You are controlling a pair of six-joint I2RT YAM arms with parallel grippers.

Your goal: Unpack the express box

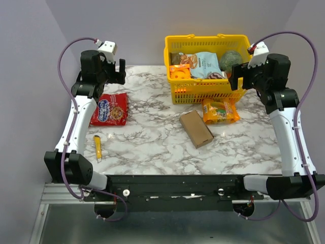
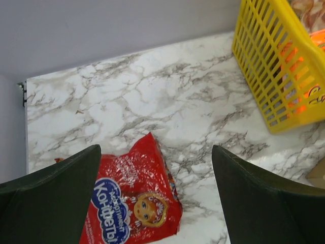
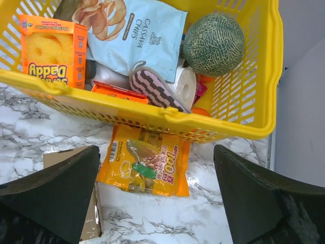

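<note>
Tabletop, top external view: marble table (image 1: 152, 147) carrying the express box (image 1: 196, 128) — closed, flat, lying askew right of centre, just in front of the yellow basket (image 1: 205, 96) at the far edge. An orange snack bag (image 1: 221, 112) lies between basket and box, beside the box's far corner. A red snack bag (image 1: 109, 109) sits by the left edge and a small yellow tool (image 1: 97, 147) near the near-left corner; its type is too small to tell. The left gripper (image 1: 121, 71) and right gripper (image 1: 234, 81) hang raised over the far corners, fingers apart, holding nothing.

Left wrist view: left gripper (image 2: 156, 147) with fingers spread wide over the red snack bag (image 2: 137, 203), whose lower part is cut off. One basket (image 2: 274, 66) corner shows. A tan sliver at the right border may be the box — not certain.

Right wrist view: right gripper (image 3: 156, 152) with fingers wide apart. The express box (image 3: 63, 155) is mostly hidden behind the left finger. Only here are the basket (image 3: 152, 114) contents legible: sponge carton (image 3: 51, 51), cassava chips bag (image 3: 147, 35), green netted ball (image 3: 213, 43), white roll (image 3: 185, 86). The orange snack bag (image 3: 147, 168) touches the basket's front wall.
</note>
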